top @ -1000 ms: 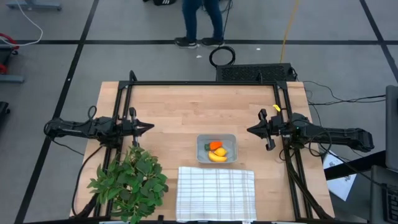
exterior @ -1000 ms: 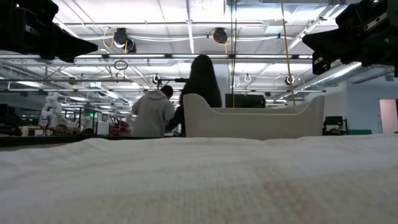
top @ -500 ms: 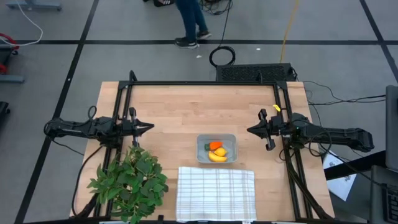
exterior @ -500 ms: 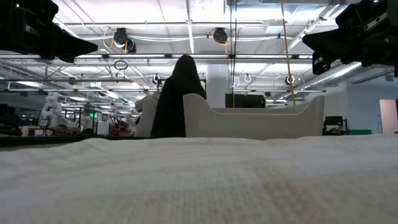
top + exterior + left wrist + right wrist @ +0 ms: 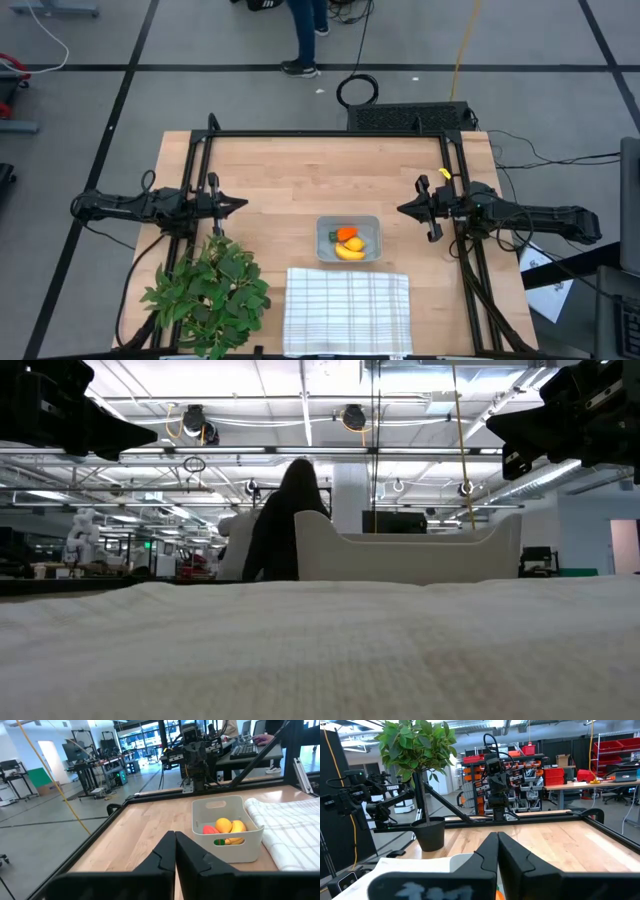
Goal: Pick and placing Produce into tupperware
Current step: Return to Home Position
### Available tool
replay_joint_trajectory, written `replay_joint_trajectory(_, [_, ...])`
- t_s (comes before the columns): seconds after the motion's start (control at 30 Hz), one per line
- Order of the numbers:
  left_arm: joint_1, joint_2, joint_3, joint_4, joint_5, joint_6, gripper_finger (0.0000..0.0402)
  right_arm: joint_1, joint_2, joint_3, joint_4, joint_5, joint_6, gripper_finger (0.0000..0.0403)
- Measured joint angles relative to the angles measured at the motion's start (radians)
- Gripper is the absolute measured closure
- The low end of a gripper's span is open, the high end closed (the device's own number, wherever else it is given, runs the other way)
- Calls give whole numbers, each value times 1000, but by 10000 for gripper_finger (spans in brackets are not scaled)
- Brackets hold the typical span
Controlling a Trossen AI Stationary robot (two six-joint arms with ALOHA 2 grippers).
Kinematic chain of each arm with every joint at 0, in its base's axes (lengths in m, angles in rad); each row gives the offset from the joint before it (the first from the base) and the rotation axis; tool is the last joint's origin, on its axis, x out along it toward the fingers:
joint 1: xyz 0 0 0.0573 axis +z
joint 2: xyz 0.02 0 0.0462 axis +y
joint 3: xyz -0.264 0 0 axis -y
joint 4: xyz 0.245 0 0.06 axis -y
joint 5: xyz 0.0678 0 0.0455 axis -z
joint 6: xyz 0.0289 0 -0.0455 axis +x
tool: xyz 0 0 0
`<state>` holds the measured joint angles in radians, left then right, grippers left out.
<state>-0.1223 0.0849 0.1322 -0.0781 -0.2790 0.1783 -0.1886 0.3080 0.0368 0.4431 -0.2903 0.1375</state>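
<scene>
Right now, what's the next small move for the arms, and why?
Probably none, just rest where they are: the carrot, lemon and banana all lie in the container, and the left gripper and right gripper are shut, empty, near the side edges of the table, apart from it.

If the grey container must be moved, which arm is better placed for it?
The right, probably: in the high view the right claw lies nearer to the container than the left claw. Both claws are shut.
</scene>
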Motion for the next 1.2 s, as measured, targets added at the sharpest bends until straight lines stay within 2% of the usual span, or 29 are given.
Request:
replay_joint_trajectory(0.3, [0,0,0,0,0,0,373,0,0,0,0,0,0,403])
replay_joint_trajectory(0.73, [0,0,0,0,0,0,400,0,0,0,0,0,0,403])
replay_joint_trajectory(1.03, [0,0,0,0,0,0,375,0,0,0,0,0,0,403])
replay_joint_trajectory(1.2, [0,0,0,0,0,0,378,0,0,0,0,0,0,403])
